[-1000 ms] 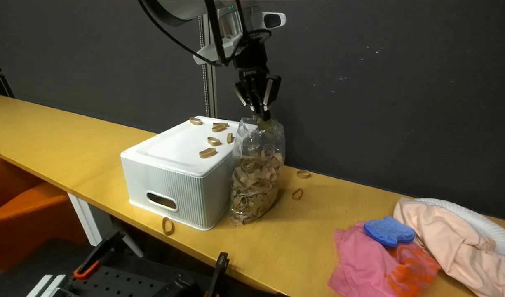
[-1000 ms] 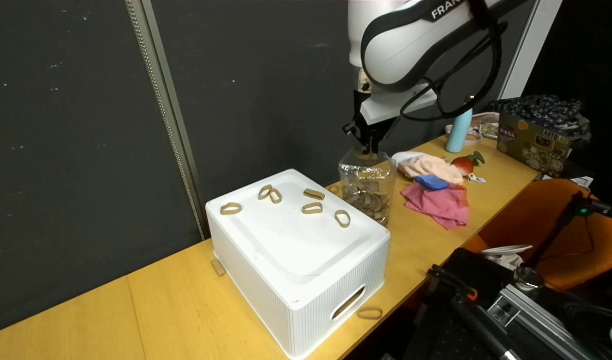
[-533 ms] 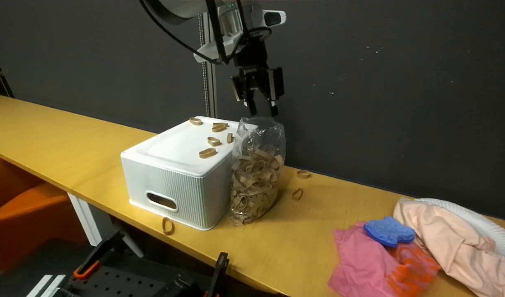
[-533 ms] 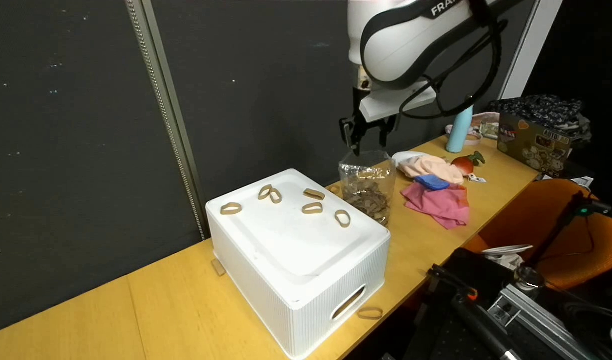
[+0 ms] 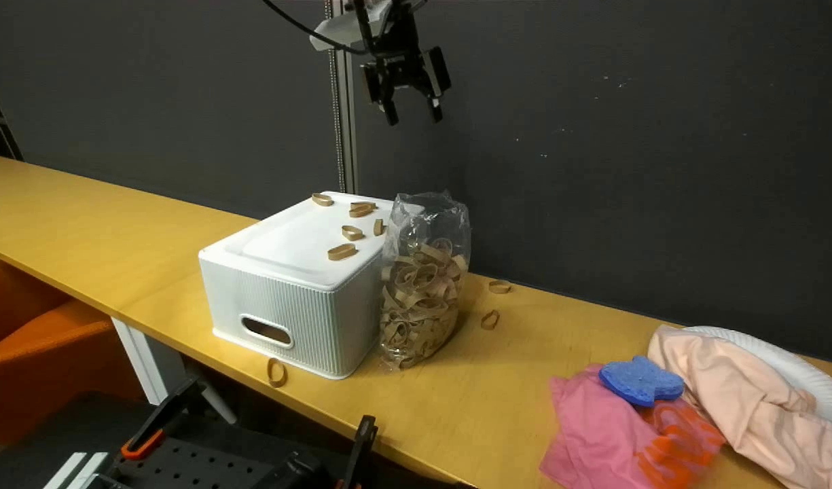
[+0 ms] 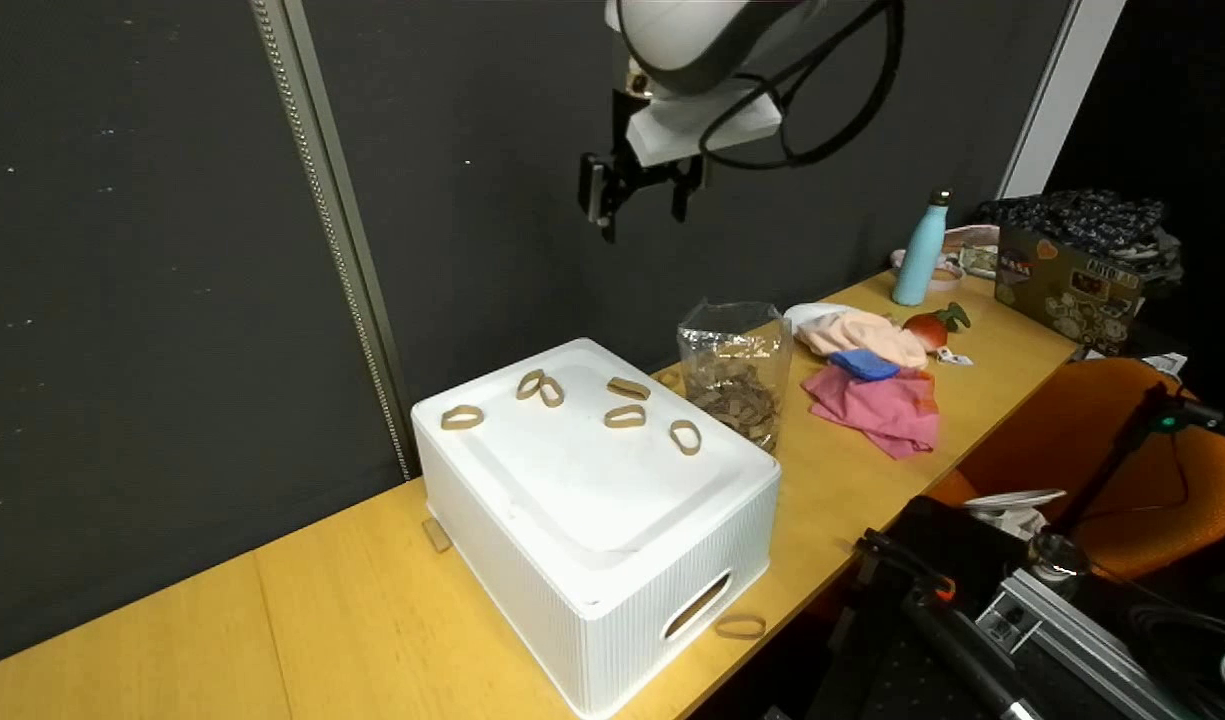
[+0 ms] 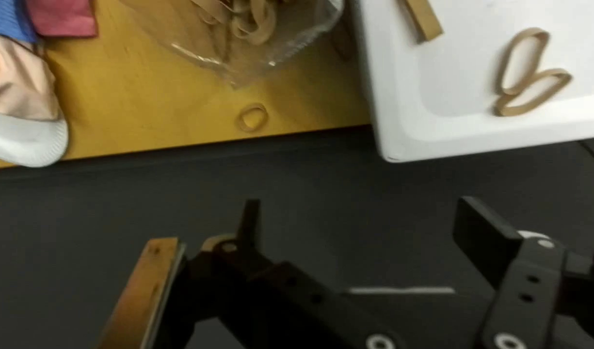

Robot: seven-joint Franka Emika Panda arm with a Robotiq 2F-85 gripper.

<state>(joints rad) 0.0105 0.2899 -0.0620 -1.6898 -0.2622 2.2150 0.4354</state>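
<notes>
Markings: the sticker-covered box [image 6: 1060, 278], well away from my gripper [image 5: 414, 117], carries "NASA" in plain letters; another sticker begins "AUTO", the remainder too small to read. Orange print on the pink cloth [image 5: 585, 421], below me and off to one side, is not legible.

Grip: released. The fingers [image 5: 435, 112] stand spread well apart, only the dark panel [image 7: 350, 218] showing between them.

Bag: the clear plastic bag [image 5: 432, 227] stands below my gripper, well apart from it, partly filled with tan rubber bands [image 5: 419, 305]. Its long axis runs close to vertical, top end pointing up. The white bin [image 5: 307, 319] also stands below me, just beside the bag; whether the two touch I cannot tell. Six loose bands [image 6: 629, 389] lie on its top, two of them touching.

Views: a further band [image 6: 437, 534], on the table [image 6: 172, 640] by the bin's side turned away from the bag, and the blue bottle [image 6: 920, 265], far out from me, appear in an exterior view only. The wrist view crops the bag at its upper edge.
</notes>
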